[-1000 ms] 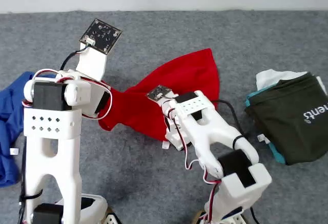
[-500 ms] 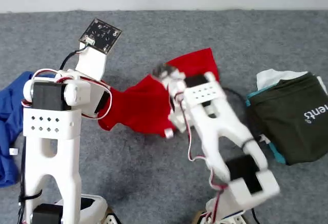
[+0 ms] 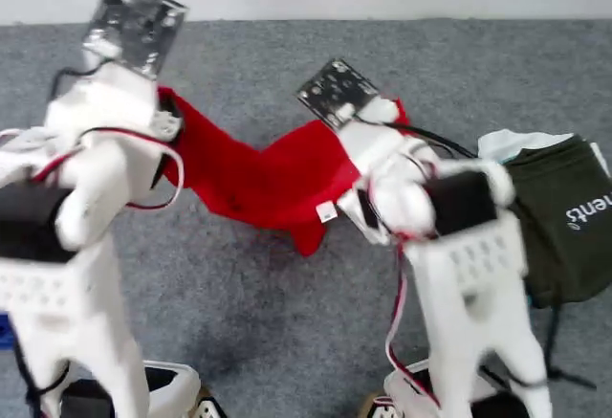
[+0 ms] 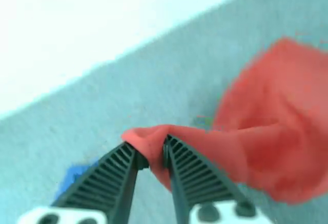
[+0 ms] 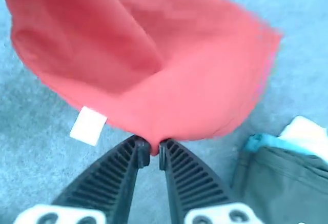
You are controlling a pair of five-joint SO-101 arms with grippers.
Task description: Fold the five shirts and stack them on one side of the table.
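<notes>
1. The red shirt [image 3: 258,179] is strung between the two arms over the middle of the grey table [image 3: 287,332]. It sags in a loose swag, and its lowest fold points down toward the near edge.
2. In the left wrist view, the left gripper [image 4: 149,149] is clenched on a bunched edge of the red shirt [image 4: 266,131], with the cloth pinched between its two ribbed black fingers [image 4: 192,175]. From above, this is the shirt's left end, up by the white arm's wrist [image 3: 164,117].
3. The right gripper [image 5: 150,146] is likewise clamped on a small nip of the red shirt [image 5: 169,65]. The rest of the cloth spreads out beyond the fingertips.
4. A white label [image 5: 88,125] hangs from the shirt just beside the right gripper (the high view shows the same label [image 3: 327,211] at the shirt's right end).
5. A stack of folded shirts sits at the table's right side, apart from the red one. A dark green shirt [image 3: 564,217] is on top, with a teal layer [image 5: 253,144] and a white one [image 3: 521,141] showing under it.
6. A blue shirt [image 4: 76,175] lies on the table behind the left gripper (its shape cannot be made out).
</notes>
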